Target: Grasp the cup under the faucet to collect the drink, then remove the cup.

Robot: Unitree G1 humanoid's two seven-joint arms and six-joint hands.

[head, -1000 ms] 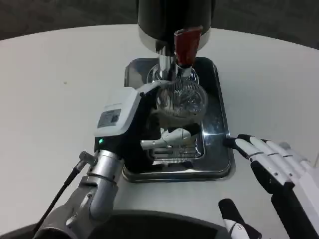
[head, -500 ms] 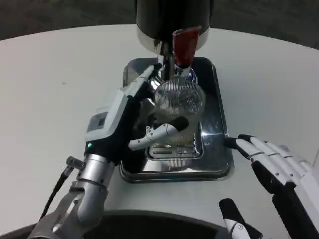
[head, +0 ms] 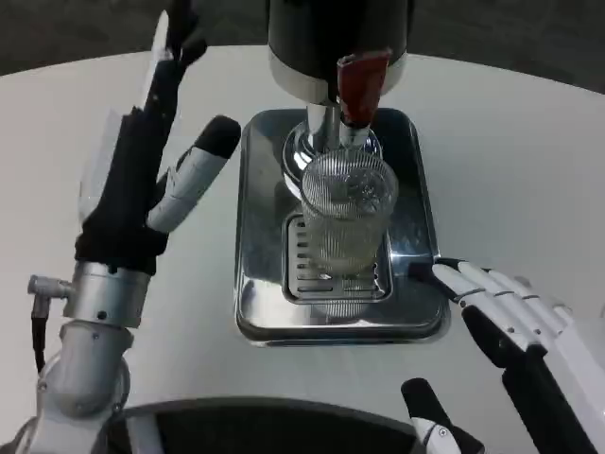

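Both hands, left [head: 142, 180] and right [head: 515, 317], spread empty beside the cup [head: 346, 213] under the faucet [head: 360, 87].

Single head view, taken from the robot's head or chest and directed steeply downward and forward onto the white table [head: 529, 142]. The camera sits close to the work area: the metal drip tray [head: 253, 236] occupies the centre, the dispenser [head: 321, 38] is cut off by the top edge, and the robot's forearms enter from the lower corners. With one camera only, no second view overlaps it.
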